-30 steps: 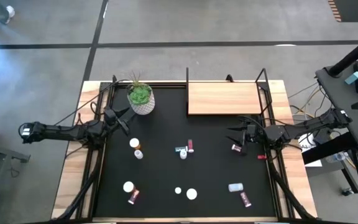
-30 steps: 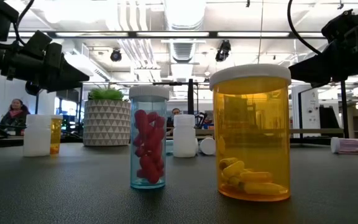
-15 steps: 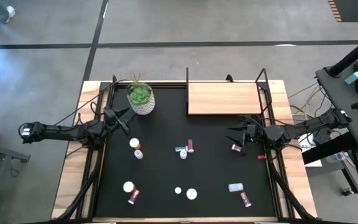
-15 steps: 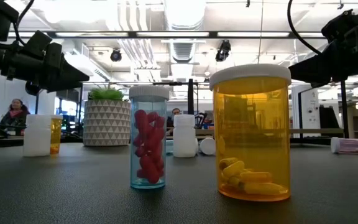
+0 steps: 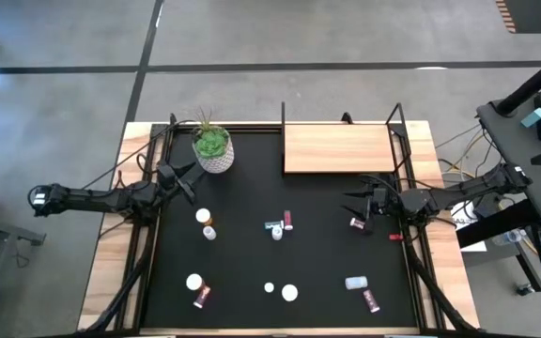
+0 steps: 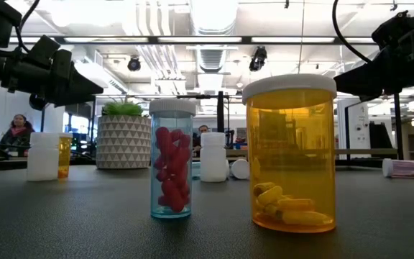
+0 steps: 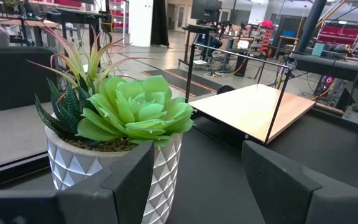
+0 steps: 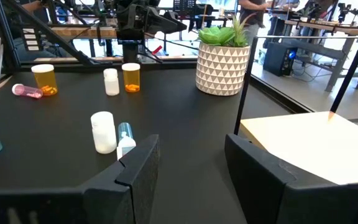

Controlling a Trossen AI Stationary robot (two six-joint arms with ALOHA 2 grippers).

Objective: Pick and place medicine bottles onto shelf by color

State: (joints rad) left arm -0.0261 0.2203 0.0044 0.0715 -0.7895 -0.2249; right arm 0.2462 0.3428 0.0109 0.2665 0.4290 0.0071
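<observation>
Shelf (image 5: 338,148): light-wood board with black posts, at the mat's far edge; bare, no bottle on it. Judged: sorting not yet begun, every bottle left to place.

Medicine bottles, all on the black mat (image 5: 252,253) nearer the camera side than the shelf:
- orange bottle with white cap (image 5: 204,217) and small white bottle (image 5: 209,233), well to the shelf's left, below the potted plant (image 5: 213,147);
- central cluster (image 5: 278,226), below the shelf's left end: white, teal-tinted and pink bottles;
- pink bottle (image 5: 356,223), below the shelf's right end, just beside the right gripper;
- front row, farthest from the shelf: clear bottle of red capsules (image 6: 172,159), amber bottle of yellow capsules (image 6: 290,152), others lying flat.

Left gripper (image 7: 194,165): fingers apart, empty, beside the potted plant.
Right gripper (image 8: 191,158): fingers apart, empty, below the shelf's right end.
</observation>
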